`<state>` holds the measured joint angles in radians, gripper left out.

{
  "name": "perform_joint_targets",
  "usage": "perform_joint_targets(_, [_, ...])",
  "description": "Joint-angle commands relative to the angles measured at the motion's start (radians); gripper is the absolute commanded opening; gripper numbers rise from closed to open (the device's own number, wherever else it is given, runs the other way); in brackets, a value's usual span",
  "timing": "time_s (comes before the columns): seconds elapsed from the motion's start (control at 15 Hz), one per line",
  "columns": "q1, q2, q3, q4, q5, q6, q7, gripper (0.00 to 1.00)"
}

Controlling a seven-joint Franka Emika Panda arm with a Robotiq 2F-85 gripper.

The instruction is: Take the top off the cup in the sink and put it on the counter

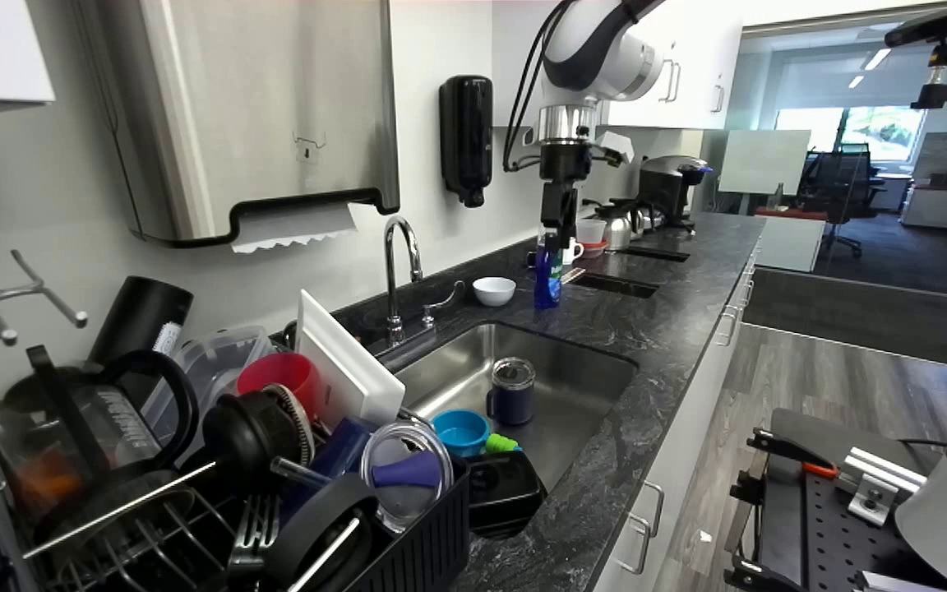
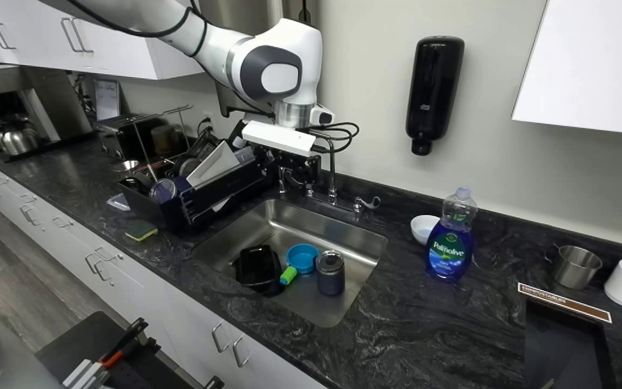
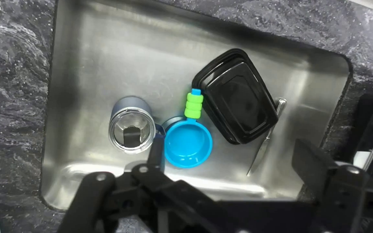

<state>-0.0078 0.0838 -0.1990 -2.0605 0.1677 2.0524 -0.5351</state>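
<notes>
The gripper (image 3: 230, 152) hangs spread wide, and from it the lid (image 3: 132, 129) lies lower and, roughly parallel to the front edge of the counter (image 2: 397, 329), toward the soap (image 2: 450, 243).

Green-handled blue scoop (image 3: 188, 144) beside black container (image 3: 240, 97), knife (image 3: 260, 154), Palmolive bottle (image 2: 449, 248) near white bowl (image 1: 494, 291), loaded dish rack (image 1: 434, 534)

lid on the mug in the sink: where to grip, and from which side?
I'd pinch the clear lid across opposite edges of its rim, coming straight down: the mug stands upright, so the round lid faces up. Best keep off the handle side, where the blue scoop sits close. How far the rim stands proud is hard to tell.
</notes>
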Motion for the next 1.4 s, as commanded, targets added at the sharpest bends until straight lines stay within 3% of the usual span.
perform_joint_targets(0.0, [-0.067,0.109,0.047,0.109,0.008,-0.077,-0.030,1.00])
perform_joint_targets(0.33, [-0.111,0.236,0.080,0.201,-0.022,-0.085,0.011,1.00])
perform_joint_targets(0.4, [-0.114,0.196,0.089,0.143,-0.018,-0.031,0.002,1.00])
perform_joint_targets(0.93, [-0.125,0.205,0.101,0.152,-0.017,-0.030,0.003,1.00])
perform_joint_targets(1.33, [-0.172,0.379,0.131,0.376,0.019,-0.107,-0.014,1.00])
